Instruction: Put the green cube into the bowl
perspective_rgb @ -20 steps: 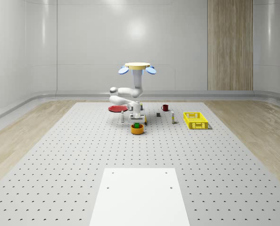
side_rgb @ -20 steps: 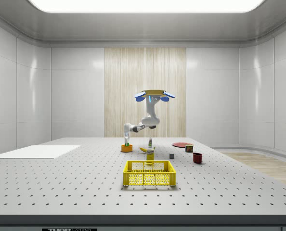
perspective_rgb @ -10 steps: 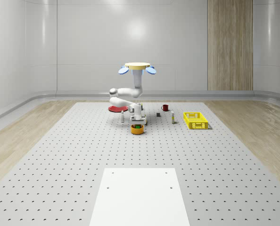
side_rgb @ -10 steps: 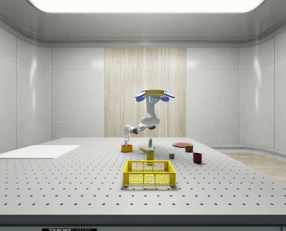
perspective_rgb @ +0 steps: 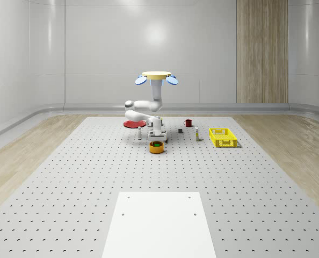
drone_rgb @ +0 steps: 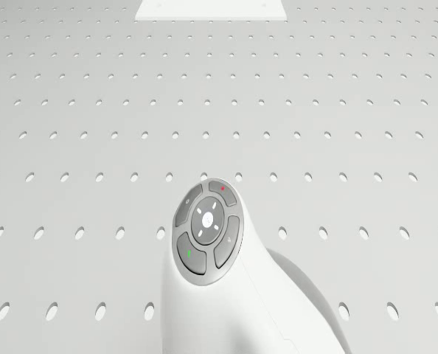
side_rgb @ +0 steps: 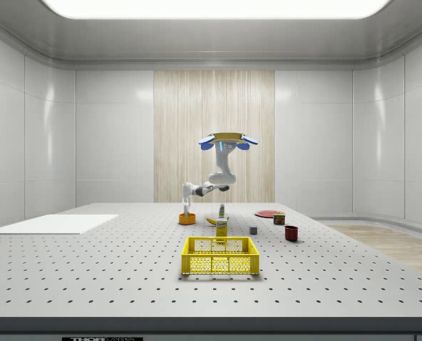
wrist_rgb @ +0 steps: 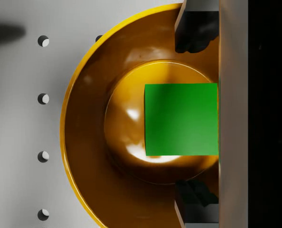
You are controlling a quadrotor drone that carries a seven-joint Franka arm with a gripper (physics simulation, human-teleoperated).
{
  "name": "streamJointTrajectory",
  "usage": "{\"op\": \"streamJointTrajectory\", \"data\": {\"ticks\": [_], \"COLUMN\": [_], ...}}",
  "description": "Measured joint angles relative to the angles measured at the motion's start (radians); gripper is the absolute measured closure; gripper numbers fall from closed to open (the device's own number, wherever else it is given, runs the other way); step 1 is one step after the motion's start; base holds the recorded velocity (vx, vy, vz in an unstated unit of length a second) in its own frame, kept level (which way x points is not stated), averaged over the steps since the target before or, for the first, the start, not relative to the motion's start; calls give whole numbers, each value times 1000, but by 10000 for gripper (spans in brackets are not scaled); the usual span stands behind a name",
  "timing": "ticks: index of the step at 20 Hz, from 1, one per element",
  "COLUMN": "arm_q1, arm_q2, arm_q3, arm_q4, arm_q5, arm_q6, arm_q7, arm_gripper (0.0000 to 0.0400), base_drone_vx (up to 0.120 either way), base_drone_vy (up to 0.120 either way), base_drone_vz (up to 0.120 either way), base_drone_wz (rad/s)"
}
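Pincer (wrist_rgb: 197,114) spread, fingers (wrist_rgb: 196,31) apart either side of green cube (wrist_rgb: 181,119), released flat on bowl (wrist_rgb: 89,142) floor. Placing step apparently done; next likely a straight lift clear of the rim. Glossy orange round bowl, matte sharp-edged cube, perforated grey counter (perspective_rgb: 95,177); drone (perspective_rgb: 156,78) hovering above.

Pale grey panelled walls (perspective_rgb: 95,48), wood-slat wall panel (perspective_rgb: 261,51), perforated grey table (perspective_rgb: 68,177), wooden floor (perspective_rgb: 25,150), bright ceiling light (side_rgb: 214,7).
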Motion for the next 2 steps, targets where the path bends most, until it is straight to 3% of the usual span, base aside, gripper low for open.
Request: {"op": "streamJointTrajectory", "data": {"ticks": [2], "arm_q1": [1], "arm_q2": [1], "arm_q3": [3], "arm_q4": [-1], "arm_q5": [2], "arm_q6": [-2], "arm_q7": [0], "arm_gripper": [4], "base_drone_vx": [0], "base_drone_vy": [0], "base_drone_vz": [0], "base_drone_wz": [0]}}
